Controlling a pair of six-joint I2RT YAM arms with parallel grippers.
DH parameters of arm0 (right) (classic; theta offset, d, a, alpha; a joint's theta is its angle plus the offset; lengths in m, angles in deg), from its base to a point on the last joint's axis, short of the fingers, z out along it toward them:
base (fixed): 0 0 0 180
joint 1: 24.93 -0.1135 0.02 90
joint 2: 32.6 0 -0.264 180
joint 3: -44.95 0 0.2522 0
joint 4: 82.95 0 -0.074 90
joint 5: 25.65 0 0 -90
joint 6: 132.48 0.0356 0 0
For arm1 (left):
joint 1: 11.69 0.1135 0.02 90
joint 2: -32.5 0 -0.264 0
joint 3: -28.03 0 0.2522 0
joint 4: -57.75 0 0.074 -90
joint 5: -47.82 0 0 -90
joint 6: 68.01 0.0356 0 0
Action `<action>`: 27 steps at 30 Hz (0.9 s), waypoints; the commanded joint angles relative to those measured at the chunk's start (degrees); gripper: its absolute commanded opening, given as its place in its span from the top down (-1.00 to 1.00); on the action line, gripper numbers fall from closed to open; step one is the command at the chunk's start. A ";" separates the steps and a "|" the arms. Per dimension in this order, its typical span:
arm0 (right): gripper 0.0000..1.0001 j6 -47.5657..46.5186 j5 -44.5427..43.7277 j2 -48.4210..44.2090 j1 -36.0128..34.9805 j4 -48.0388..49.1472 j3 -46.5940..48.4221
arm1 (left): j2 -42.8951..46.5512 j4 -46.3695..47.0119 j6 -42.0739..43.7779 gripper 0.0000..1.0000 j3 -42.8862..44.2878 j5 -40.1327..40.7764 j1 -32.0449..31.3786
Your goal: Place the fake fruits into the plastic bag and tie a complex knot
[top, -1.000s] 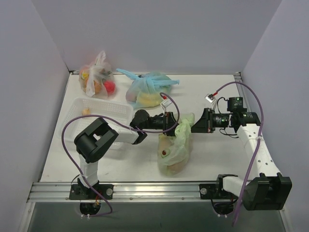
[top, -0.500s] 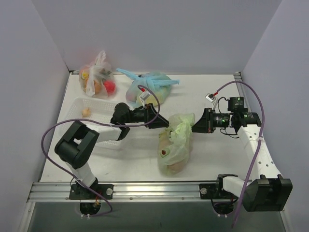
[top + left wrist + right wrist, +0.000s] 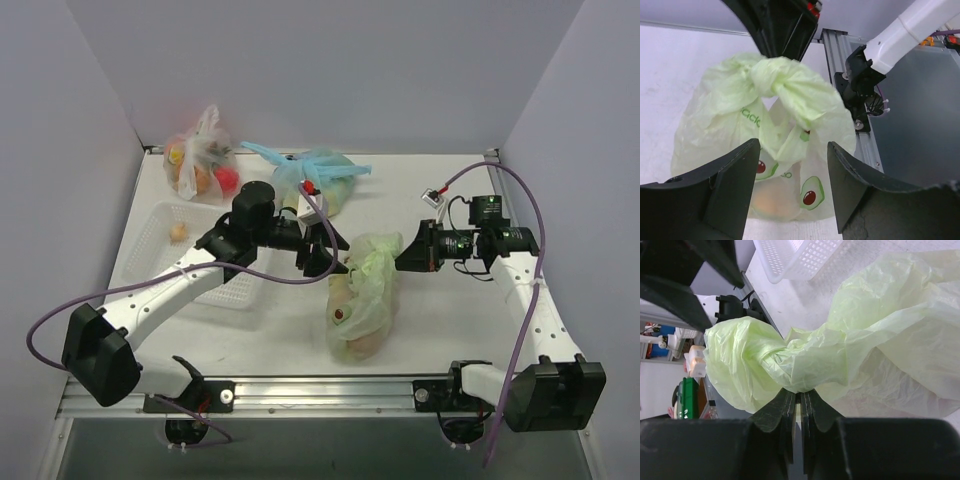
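Green plastic bag (image 3: 362, 295), not yet knotted shut, holds fake fruits (image 3: 366, 346).

Blue bag (image 3: 318, 184) close behind left gripper (image 3: 328, 255)

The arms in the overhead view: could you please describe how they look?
The left arm and right arm have white links with black joints and black bases. A purple cable loops along each. The left gripper and right gripper are black.
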 commanded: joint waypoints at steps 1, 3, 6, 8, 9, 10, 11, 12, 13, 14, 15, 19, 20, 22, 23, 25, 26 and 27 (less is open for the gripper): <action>1.00 -1.66 -0.89 -1.10 -1.22 -0.03 2.04 | 0.68 -16.27 13.18 -0.33 6.99 2.32 -2.75; 1.00 -2.10 -1.51 -1.37 -1.84 -0.12 2.13 | -0.20 -18.12 12.92 -0.33 8.68 2.75 -4.07; 1.00 -2.19 -1.77 -1.46 -2.10 -0.12 2.39 | -1.17 -18.92 12.92 -0.33 10.18 4.42 -6.18; 1.00 -2.28 -2.03 -1.46 -2.28 -0.03 2.48 | -1.96 -19.18 12.22 -0.32 10.96 4.69 -6.97; 1.00 -2.28 -2.04 -1.46 -2.28 -0.12 2.65 | -2.66 -19.36 11.78 -0.30 11.14 4.52 -7.15; 1.00 -2.28 -2.21 -1.46 -2.28 -0.12 2.65 | -2.93 -19.62 11.34 -0.28 11.23 4.51 -7.41; 1.00 -2.28 -2.30 -1.81 -2.37 -0.12 2.74 | -3.28 -19.54 10.99 -0.26 11.15 4.69 -7.50; 1.00 -2.37 -2.30 -1.81 -2.37 -0.12 2.83 | -3.37 -19.45 10.63 -0.26 11.15 5.12 -7.94; 1.00 -2.54 -2.39 -1.98 -2.63 -0.12 2.83 | -3.46 -19.45 10.54 -0.25 11.06 5.65 -8.21; 1.00 -2.72 -2.30 -2.16 -2.55 -0.12 2.74 | -3.63 -19.19 10.28 -0.24 10.88 6.27 -8.38; 1.00 -2.81 -2.13 -2.25 -2.72 -0.12 2.74 | -3.81 -18.58 9.67 -0.24 10.53 7.14 -8.65; 1.00 -3.07 -2.56 -2.60 -3.16 -0.12 2.48 | -4.16 -15.06 5.72 -0.24 10.01 6.54 -8.74; 1.00 -3.24 -2.65 -2.69 -3.42 -0.12 2.48 | -4.42 -14.10 5.27 -0.23 10.09 6.54 -8.74; 1.00 -3.25 -2.74 -2.78 -3.42 -0.12 2.39 | -4.69 -13.56 4.92 -0.23 10.27 6.62 -9.17; 1.00 -3.25 -2.83 -2.78 -3.60 -0.12 2.48 | -5.04 -13.47 4.92 -0.23 10.35 6.88 -9.26; 1.00 -3.33 -3.00 -2.87 -3.77 -0.12 2.48 | -5.30 -12.77 4.04 -0.23 10.53 6.97 -9.35; 1.00 -3.33 -3.09 -2.87 -3.86 -0.12 2.48 | -5.56 -12.33 3.86 -0.23 10.70 6.97 -9.44; 1.00 -3.33 -3.09 -2.87 -4.04 -0.12 2.56 | -5.74 -12.24 3.86 -0.23 10.71 6.97 -9.53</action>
